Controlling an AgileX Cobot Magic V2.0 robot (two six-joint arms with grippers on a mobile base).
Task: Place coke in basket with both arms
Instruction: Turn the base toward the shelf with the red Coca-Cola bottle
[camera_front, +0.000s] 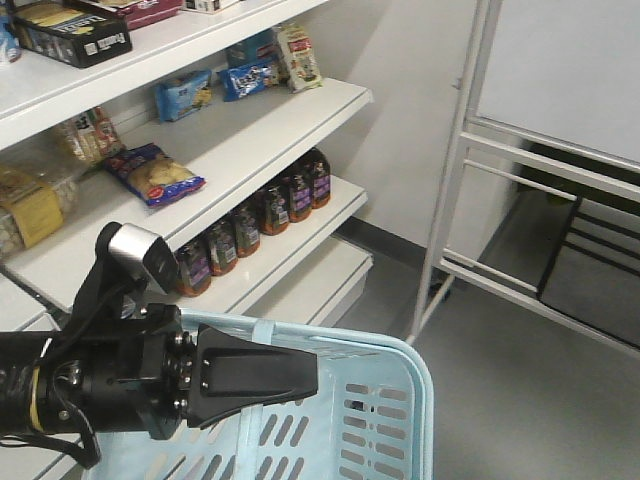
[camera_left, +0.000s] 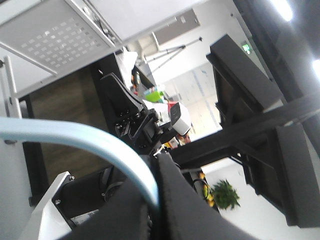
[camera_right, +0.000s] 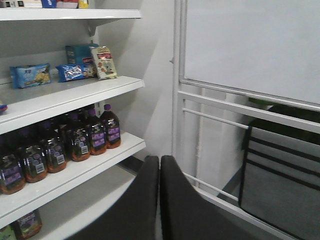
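The light blue basket (camera_front: 385, 400) hangs at the bottom of the front view, in front of the shelves. Its flat band handle (camera_front: 262, 332) runs up behind my left gripper (camera_front: 308, 375), which is shut on it. In the left wrist view the pale blue handle (camera_left: 75, 136) curves into the closed jaws of the left gripper (camera_left: 157, 167). My right gripper (camera_right: 160, 161) is shut and empty, pointing at the gap between the shelves and a white frame. The right arm (camera_left: 135, 117) shows beyond the handle. The red coke bottle is not in view.
White store shelves (camera_front: 260, 150) stand at the left with snack packs and a row of dark bottles with purple labels (camera_right: 80, 137). A white metal frame holding a board (camera_front: 470, 150) stands at the right. The grey floor (camera_front: 520, 380) lies between them.
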